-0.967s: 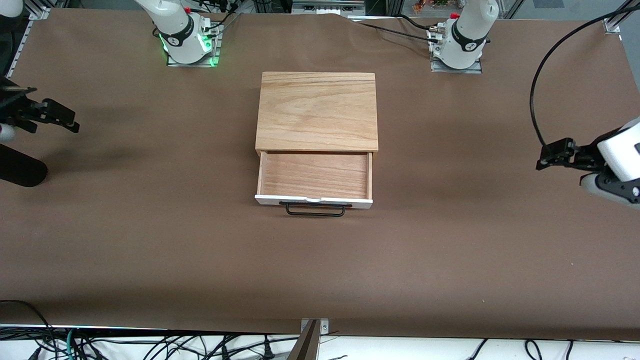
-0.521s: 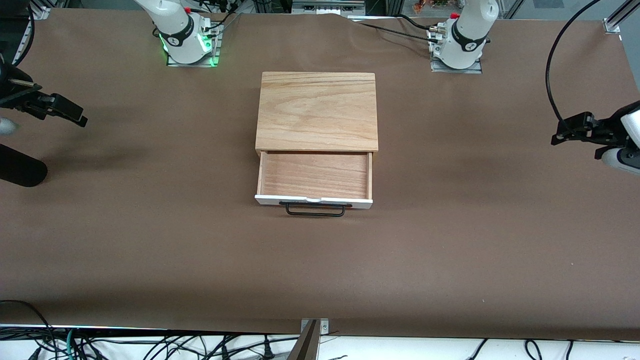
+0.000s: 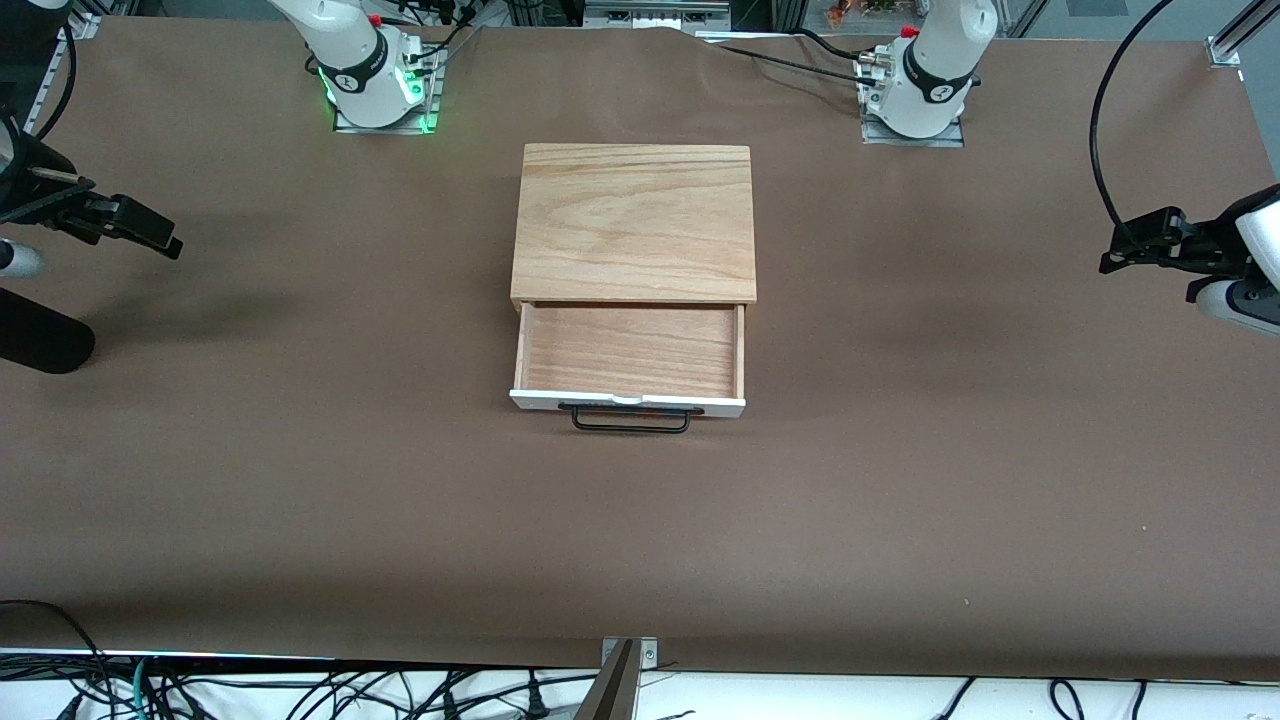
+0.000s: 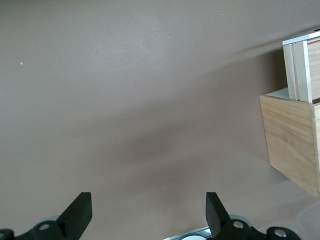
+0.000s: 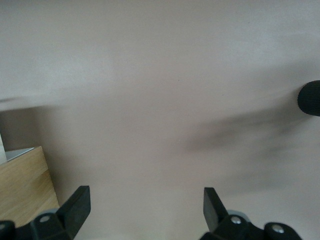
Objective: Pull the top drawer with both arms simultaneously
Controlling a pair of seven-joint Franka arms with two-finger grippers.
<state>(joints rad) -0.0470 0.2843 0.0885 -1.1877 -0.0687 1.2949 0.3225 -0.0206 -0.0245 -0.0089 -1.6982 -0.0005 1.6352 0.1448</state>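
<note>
A wooden box (image 3: 634, 220) stands mid-table. Its top drawer (image 3: 631, 351) is pulled out toward the front camera, showing a light wood inside, a white front and a long black wire handle (image 3: 631, 421). My left gripper (image 3: 1118, 252) is open and empty, up over the bare table at the left arm's end, well away from the box. My right gripper (image 3: 165, 240) is open and empty over the table at the right arm's end. The left wrist view shows its spread fingertips (image 4: 80, 210) and the box side (image 4: 292, 140). The right wrist view shows a box corner (image 5: 22, 190).
The brown table (image 3: 900, 480) spreads wide around the box. Both arm bases (image 3: 375, 85) stand at the edge farthest from the front camera. A black round object (image 3: 40, 345) lies at the right arm's end. A black cable (image 3: 1105, 130) loops above the left gripper.
Both grippers have moved away from the front camera, the left one more. The drawer has stayed pulled out and still.
</note>
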